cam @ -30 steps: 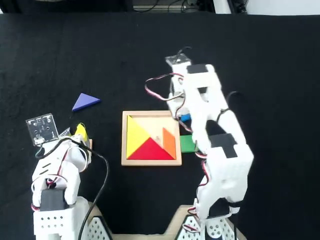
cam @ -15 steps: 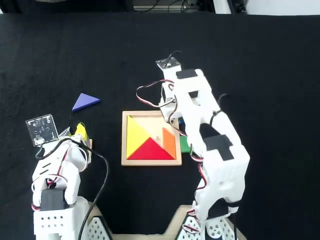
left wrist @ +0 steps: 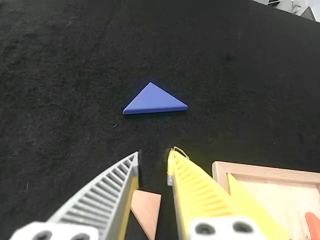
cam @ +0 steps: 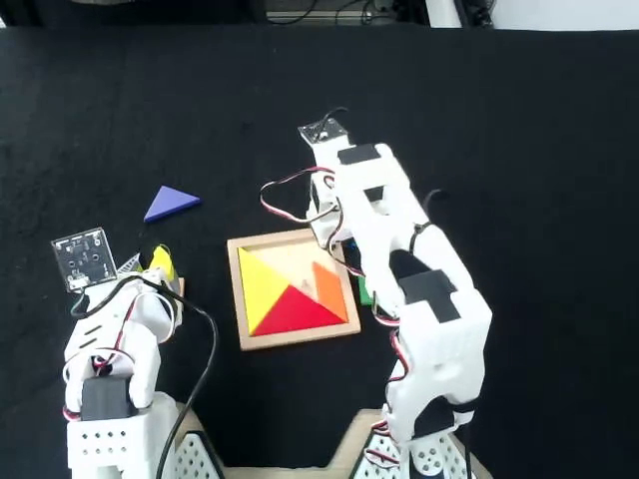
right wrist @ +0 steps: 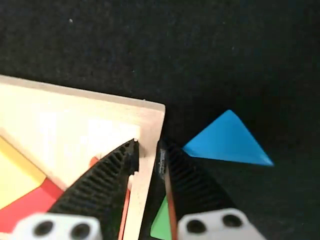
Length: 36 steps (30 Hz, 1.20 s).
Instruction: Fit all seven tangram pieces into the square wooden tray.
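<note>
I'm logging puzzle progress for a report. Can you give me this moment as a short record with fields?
Tray: wooden tray, partly filled
In tray: yellow triangle, red triangle, orange piece
Loose on black cloth: purple triangle, blue triangle, green piece, tan piece
Right hand: shut on the tray's wall near a corner, one finger inside, one outside
Left hand: mostly shut, over the tan piece, purple triangle ahead
</note>
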### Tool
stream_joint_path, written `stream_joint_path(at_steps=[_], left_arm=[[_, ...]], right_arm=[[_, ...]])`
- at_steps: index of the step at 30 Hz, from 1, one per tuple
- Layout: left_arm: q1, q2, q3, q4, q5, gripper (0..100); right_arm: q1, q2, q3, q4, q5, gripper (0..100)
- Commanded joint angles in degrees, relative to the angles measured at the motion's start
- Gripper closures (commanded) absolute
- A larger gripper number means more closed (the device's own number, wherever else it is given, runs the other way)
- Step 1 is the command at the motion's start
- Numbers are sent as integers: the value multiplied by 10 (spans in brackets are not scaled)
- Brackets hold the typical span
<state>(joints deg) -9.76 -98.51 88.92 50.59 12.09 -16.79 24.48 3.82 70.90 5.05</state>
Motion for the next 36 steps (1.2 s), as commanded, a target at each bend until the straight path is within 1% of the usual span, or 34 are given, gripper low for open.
stream_joint_path(at_steps=[1,9,12,17,24,29,36], left_arm=[[2,-4,-1,-11,-3,895],[1,-4,-3,-11,-3,895],[1,-4,-3,-11,-3,895],[1,-4,-4,-11,-3,895],[1,-4,-4,-11,-3,895],[1,-4,-4,-11,-3,895],[1,-4,-4,-11,-3,895]], right_arm=[[-31,-1,10,-3,-12,976],[-32,22,0,-33,-15,977],[-27,56,-51,4,-21,985],[-7,138,-170,69,-113,987],[4,215,-311,129,-189,987],[5,227,-352,145,-231,987],[33,227,-352,151,-310,987]])
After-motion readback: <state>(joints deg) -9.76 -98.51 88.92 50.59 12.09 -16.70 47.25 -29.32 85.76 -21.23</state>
